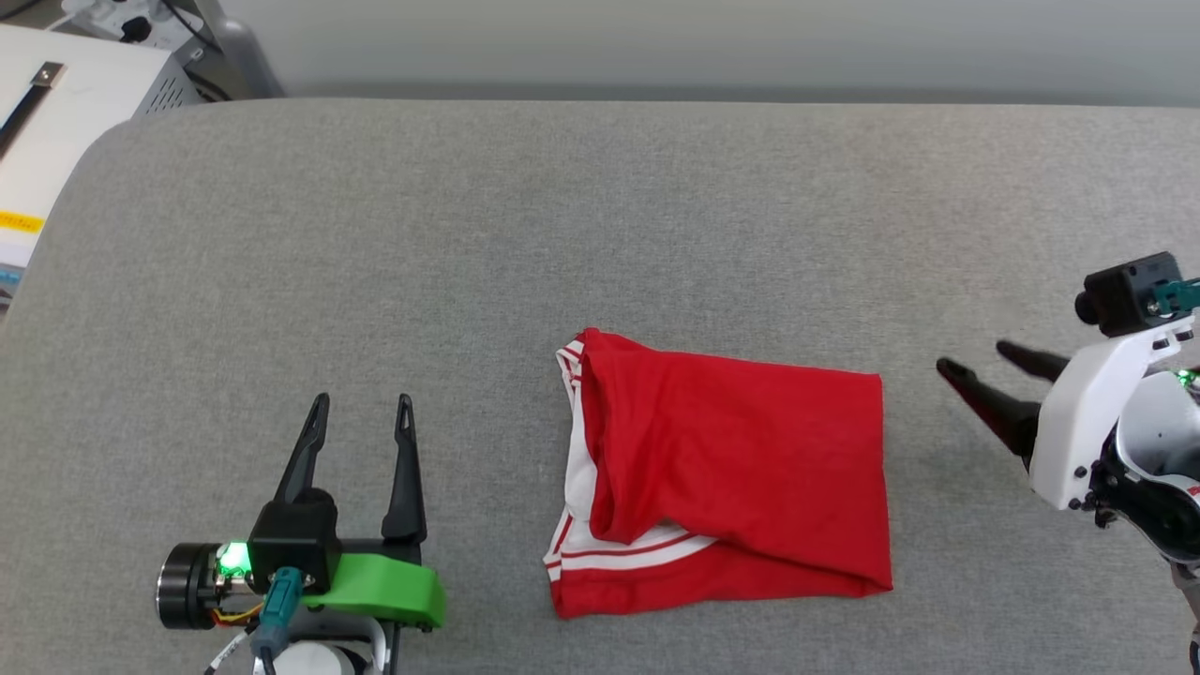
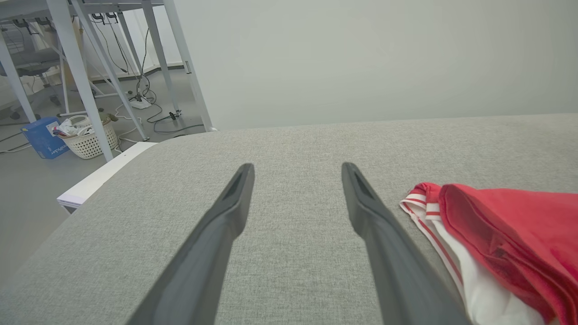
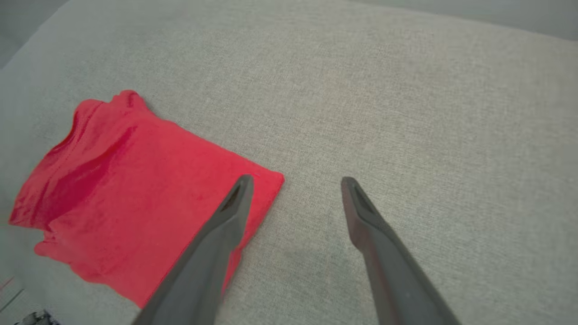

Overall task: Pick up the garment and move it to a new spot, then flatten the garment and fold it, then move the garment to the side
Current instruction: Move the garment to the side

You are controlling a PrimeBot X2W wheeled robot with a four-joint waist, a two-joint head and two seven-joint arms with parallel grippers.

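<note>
The garment [image 1: 741,469] lies folded into a red rectangle on the grey padded table [image 1: 562,234], white sleeve and red-white striped trim showing along its left edge. My left gripper [image 1: 363,405] stands open to the garment's left, nothing between its fingers. My right gripper [image 1: 970,356] hovers open off the garment's right edge, pointing left toward it. The left wrist view has the garment [image 2: 510,239] at the right of my open left gripper [image 2: 295,168]. In the right wrist view my open right gripper [image 3: 295,180] hangs beside the garment's [image 3: 135,198] right edge.
A white cabinet [image 1: 66,103] with cables stands past the table's far left corner. Table legs [image 2: 76,67], a white basket [image 2: 88,135] and a blue box [image 2: 40,137] sit on the floor beyond the left edge. A grey wall runs behind the table.
</note>
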